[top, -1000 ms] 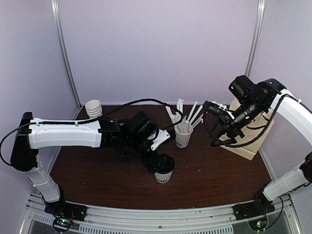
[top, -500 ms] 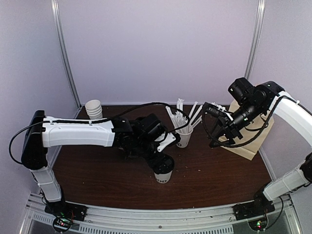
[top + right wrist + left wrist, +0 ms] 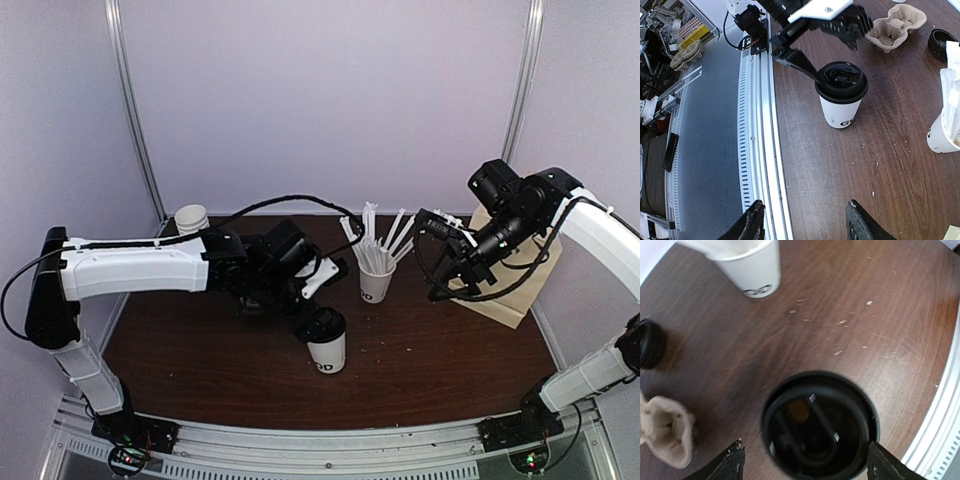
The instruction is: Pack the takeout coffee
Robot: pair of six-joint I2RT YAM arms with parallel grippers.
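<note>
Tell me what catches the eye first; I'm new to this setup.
The takeout coffee, white with a black dome lid, stands front and centre on the dark table, with the left gripper straddling its lid, jaws open. Behind it stands a cup of white straws; at the right rear, the right gripper hangs open by a brown paper bag.

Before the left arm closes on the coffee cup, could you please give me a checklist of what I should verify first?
1. The takeout coffee stands upright with its black lid seated: ok.
2. The left gripper is open, one finger on each side of the lid: ok.
3. Lid centred between those fingers: not ok, it sits nearer one finger.
4. The cup of straws stands apart from the coffee: ok.
5. The right gripper is open and empty: ok.
6. The brown paper bag has its mouth open: cannot tell.
</note>
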